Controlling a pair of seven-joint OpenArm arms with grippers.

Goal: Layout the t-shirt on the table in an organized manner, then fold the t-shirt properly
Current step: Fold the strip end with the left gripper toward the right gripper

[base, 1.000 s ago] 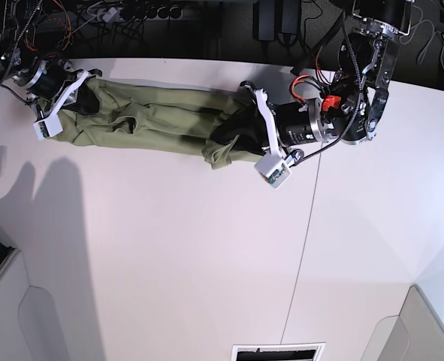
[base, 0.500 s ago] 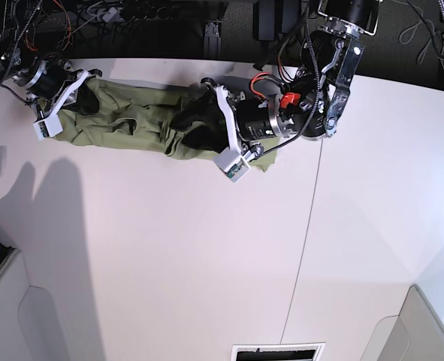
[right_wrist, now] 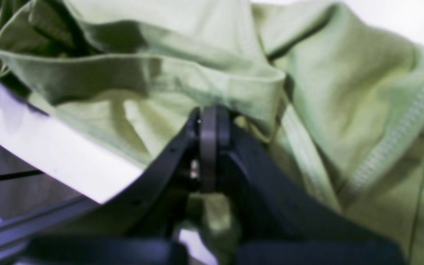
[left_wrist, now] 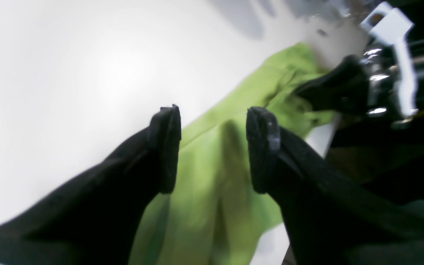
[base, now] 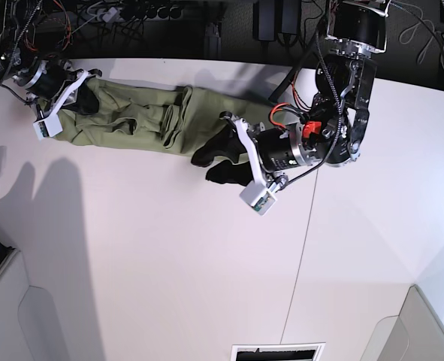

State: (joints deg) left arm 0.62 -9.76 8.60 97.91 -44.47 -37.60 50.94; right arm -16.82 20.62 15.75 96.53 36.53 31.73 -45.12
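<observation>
The olive-green t-shirt lies bunched in a long strip along the far edge of the white table. My right gripper holds its left end; in the right wrist view that gripper is shut on a fold of the t-shirt. My left gripper hovers at the strip's near edge, right of the middle. In the left wrist view the left gripper is open with nothing in it, the t-shirt lies below the gap, and the right gripper shows far off.
A thin dark seam runs across the table on the right. Cables and dark equipment sit behind the far edge. Grey bins stand at the near left and near right corners. A vent lies at the front edge.
My left gripper has swung left with the shirt, opened and let go of it, then come back toward the near side. The shirt's right end now lies on the table. The right gripper stayed put.
</observation>
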